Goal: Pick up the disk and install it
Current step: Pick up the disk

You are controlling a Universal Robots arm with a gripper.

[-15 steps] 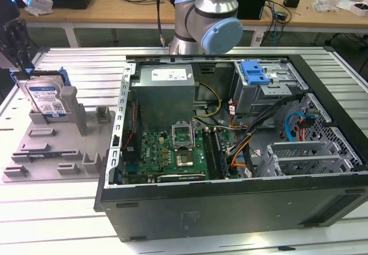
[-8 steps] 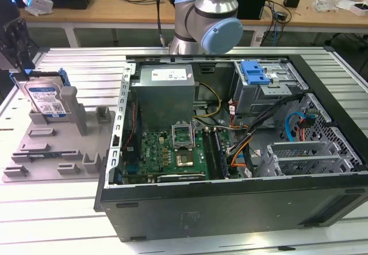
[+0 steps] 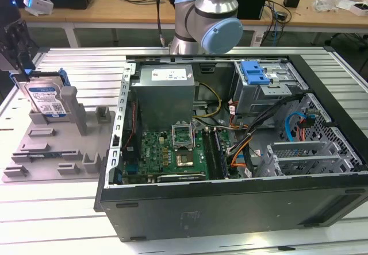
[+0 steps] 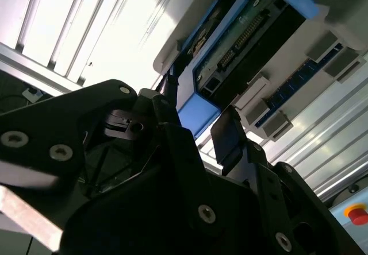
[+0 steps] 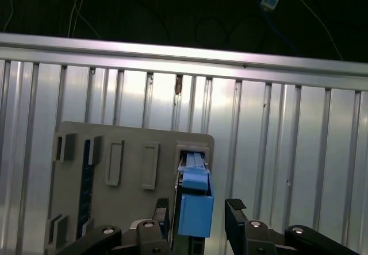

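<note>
The gripper (image 3: 22, 60) hung above the disk (image 3: 47, 99) at about ten o'clock in the exterior view. Its jaws were released and stood on either side of the drive without clamping it. In the first wrist view, the black fingertips (image 5: 234, 212) flanked the blue carrier with a sliver of gap on each side, and the second wrist view showed the same straddle from beneath.

The disk stood upright on its edge in a slot of the grey fixture plate (image 3: 34, 151). Its white-and-blue label faced six o'clock and the blue frame showed along its edges. The plate lay on the slatted aluminium table (image 3: 57, 226), at nine o'clock from the open computer case (image 3: 230, 209) and just beside it.

Inside the case, the grey power supply box (image 3: 164, 88) sat at twelve o'clock from the green motherboard (image 3: 172, 151). A bare blue latch piece (image 3: 256, 71) rested on the drive cage toward one o'clock, well apart from the disk. Bundled cables (image 3: 241, 140) crossed the case at three o'clock from the motherboard.

The arm's grey-and-blue joint (image 3: 210, 22) stood at twelve o'clock, behind the case. Wooden benches (image 3: 115, 5) ran along the back of the room.
</note>
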